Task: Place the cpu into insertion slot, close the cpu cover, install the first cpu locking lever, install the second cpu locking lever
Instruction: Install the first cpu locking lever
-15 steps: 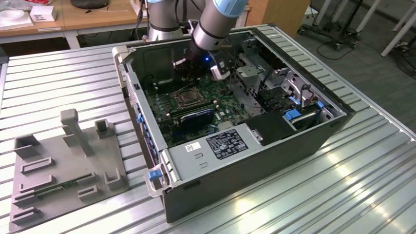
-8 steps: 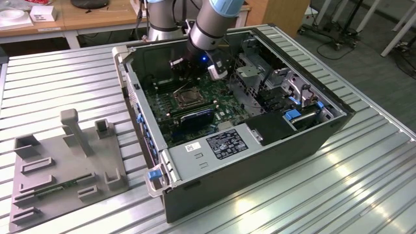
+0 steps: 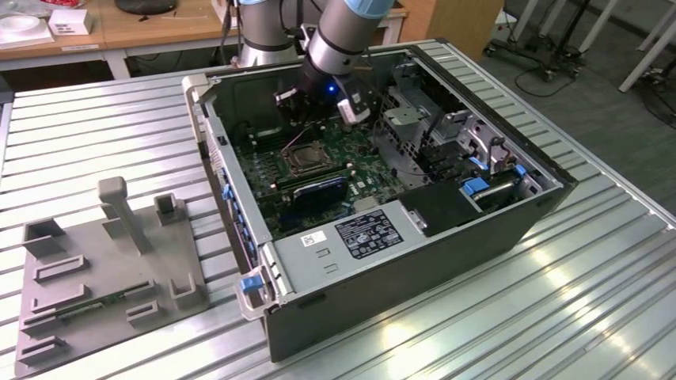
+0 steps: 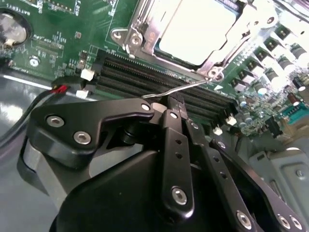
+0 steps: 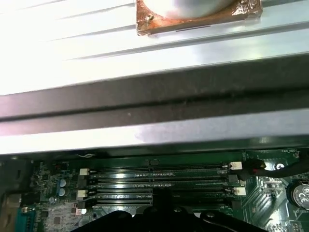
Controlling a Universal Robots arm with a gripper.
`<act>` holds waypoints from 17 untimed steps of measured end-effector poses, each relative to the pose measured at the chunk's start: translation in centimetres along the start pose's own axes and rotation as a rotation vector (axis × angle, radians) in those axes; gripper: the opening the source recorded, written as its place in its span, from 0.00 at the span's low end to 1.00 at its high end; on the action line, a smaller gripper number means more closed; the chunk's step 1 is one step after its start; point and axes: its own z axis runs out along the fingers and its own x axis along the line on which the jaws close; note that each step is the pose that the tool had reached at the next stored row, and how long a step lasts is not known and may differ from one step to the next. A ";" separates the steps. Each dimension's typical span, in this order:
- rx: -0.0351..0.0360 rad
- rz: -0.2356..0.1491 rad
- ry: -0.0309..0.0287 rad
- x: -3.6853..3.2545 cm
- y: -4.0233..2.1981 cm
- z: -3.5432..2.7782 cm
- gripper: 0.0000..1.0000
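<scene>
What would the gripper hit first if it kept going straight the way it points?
Probably the thin silvery wire lever crossing just ahead of the black gripper; behind it, long black memory slots. Depth is unclear.

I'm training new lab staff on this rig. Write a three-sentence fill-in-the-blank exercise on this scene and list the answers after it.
1. The cpu sits on a circuit board coloured ___.
2. The gripper is nearest a thin metal cpu locking ___, beside the long black memory slots.
3. The grey fixture lies on the exterior view's ___ of the computer case.
Missing words: green; lever; left.
</scene>
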 end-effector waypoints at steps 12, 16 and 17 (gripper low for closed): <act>-0.0011 0.000 0.0001 0.29 0.14 -1.20 0.11; -0.0014 0.000 0.0000 0.27 -0.18 -1.27 0.11; -0.0018 0.000 -0.0001 0.26 -0.19 -1.24 0.11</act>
